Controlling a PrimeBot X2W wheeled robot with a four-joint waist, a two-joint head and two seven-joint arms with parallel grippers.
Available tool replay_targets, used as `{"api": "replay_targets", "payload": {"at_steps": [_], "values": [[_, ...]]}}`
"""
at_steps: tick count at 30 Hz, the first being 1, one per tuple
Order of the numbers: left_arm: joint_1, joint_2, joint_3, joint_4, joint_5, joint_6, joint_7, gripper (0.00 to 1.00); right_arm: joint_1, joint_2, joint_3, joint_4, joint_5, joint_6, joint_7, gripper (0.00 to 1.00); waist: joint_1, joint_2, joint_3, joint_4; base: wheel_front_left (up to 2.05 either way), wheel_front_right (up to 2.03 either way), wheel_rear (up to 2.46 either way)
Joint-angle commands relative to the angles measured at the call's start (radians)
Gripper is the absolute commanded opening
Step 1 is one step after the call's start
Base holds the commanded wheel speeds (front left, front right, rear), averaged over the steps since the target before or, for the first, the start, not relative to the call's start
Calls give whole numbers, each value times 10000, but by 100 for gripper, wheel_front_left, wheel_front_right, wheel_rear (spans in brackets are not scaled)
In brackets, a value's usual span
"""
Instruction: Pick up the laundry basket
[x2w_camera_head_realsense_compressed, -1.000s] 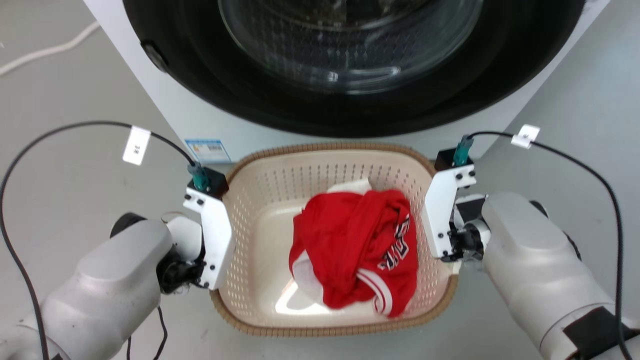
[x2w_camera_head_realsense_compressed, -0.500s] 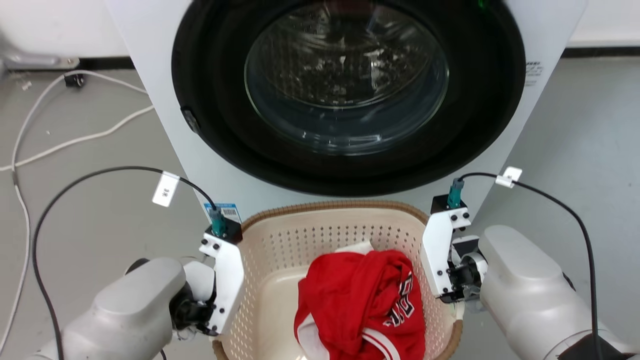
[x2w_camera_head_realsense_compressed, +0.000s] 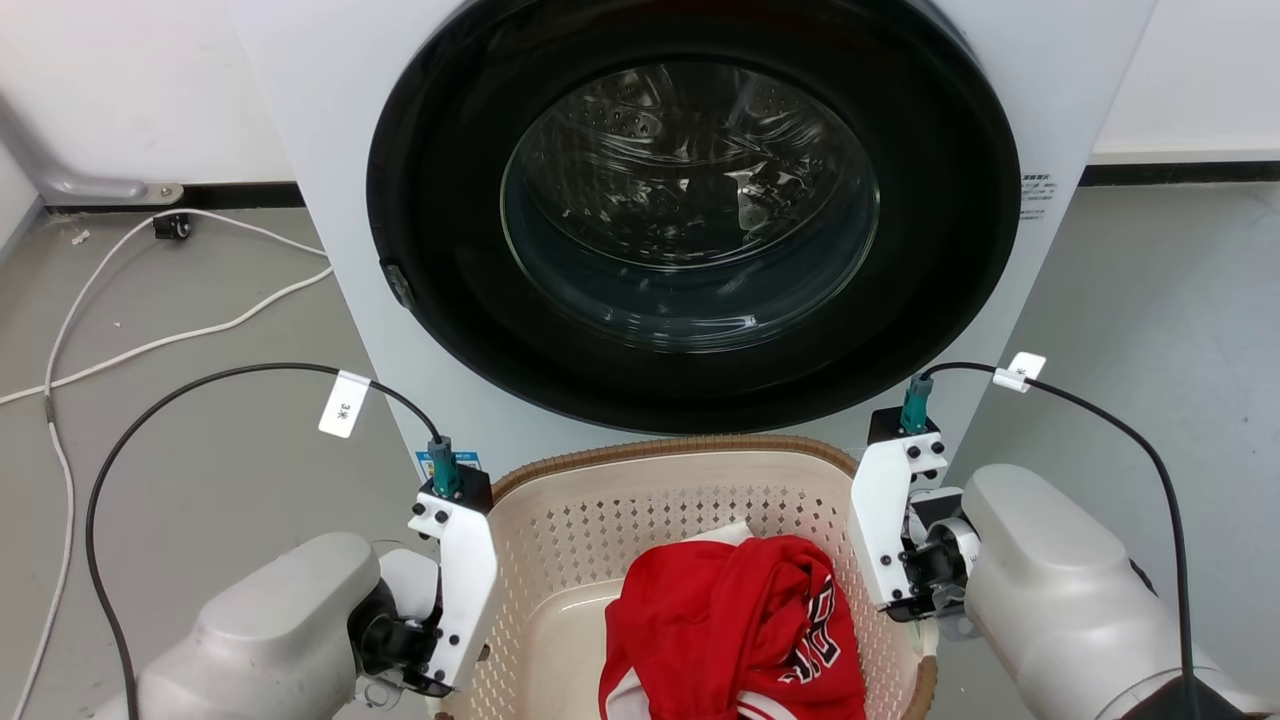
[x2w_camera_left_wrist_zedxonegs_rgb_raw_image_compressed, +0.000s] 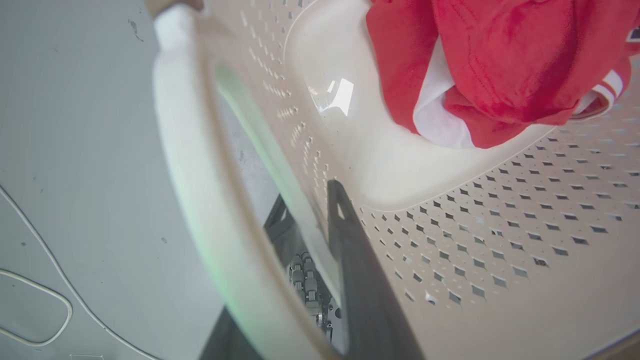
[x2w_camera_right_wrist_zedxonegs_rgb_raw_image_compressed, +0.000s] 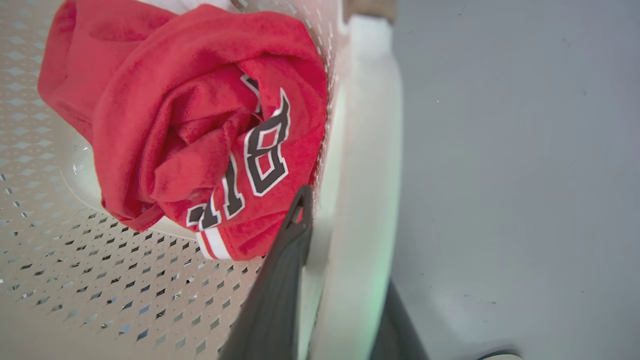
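Laundry basket (x2w_camera_head_realsense_compressed: 660, 510), cream with a brown woven-look rim, sits at 6 o'clock in the head view. Its near end is cut by the frame's bottom edge, and a white washing machine (x2w_camera_head_realsense_compressed: 325, 120) with a round dark door (x2w_camera_head_realsense_compressed: 690, 200) stands at its 12 o'clock. The long axis runs from 9 to 3 o'clock and the mouth faces up. A crumpled red garment (x2w_camera_head_realsense_compressed: 730, 620) lies inside, toward the 3 o'clock end.

The left gripper (x2w_camera_left_wrist_zedxonegs_rgb_raw_image_compressed: 307, 205) has the 9 o'clock end and the right gripper (x2w_camera_right_wrist_zedxonegs_rgb_raw_image_compressed: 340, 215) the 3 o'clock end. From the head camera, white wrist brackets (x2w_camera_head_realsense_compressed: 465, 570) cover the fingers, while the wrist cameras show them. On each side the jaws straddle a white handle, clenched on it. One dark finger lies against the perforated inner wall and the other sits outside, under the left handle (x2w_camera_left_wrist_zedxonegs_rgb_raw_image_compressed: 190, 175) and the right handle (x2w_camera_right_wrist_zedxonegs_rgb_raw_image_compressed: 365, 165). The right wrist view adds black-and-white lettering on the garment, pressed to the wall beside the inner finger.

The far rim lies just below the door; whether it touches the machine cannot be told. Grey floor (x2w_camera_head_realsense_compressed: 1150, 300) opens at 3 o'clock. At 10 o'clock a white cable (x2w_camera_head_realsense_compressed: 150, 340) trails well apart from the basket.
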Motion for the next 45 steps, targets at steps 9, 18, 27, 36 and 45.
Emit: {"api": "replay_targets", "payload": {"at_steps": [9, 18, 27, 36, 45], "values": [[104, -119, -130, 99, 203, -148, 248, 0, 80, -51, -67, 94, 142, 32, -159, 0, 2, 0, -52, -20, 0, 0, 0], [94, -159, -129, 228, 331, -147, 315, 0, 105, -58, -103, 234, 186, 32, -226, 0, 2, 0, -114, -41, 0, 0, 0], [69, -217, -131, 228, 439, -147, 180, 0, 142, -49, -114, 326, 250, 32, -232, 0, 2, 0, -187, -55, 0, 0, 0], [-30, -250, -129, 277, 424, -146, 175, 0, 33, -45, -113, 365, 307, 32, -263, 0, 2, 0, -213, -75, 0, 0, 0], [-83, -241, -128, 288, 450, -146, 214, 0, 6, -44, -49, 372, 435, 32, -250, 0, 2, 0, -200, -54, 0, 0, 0]]}}
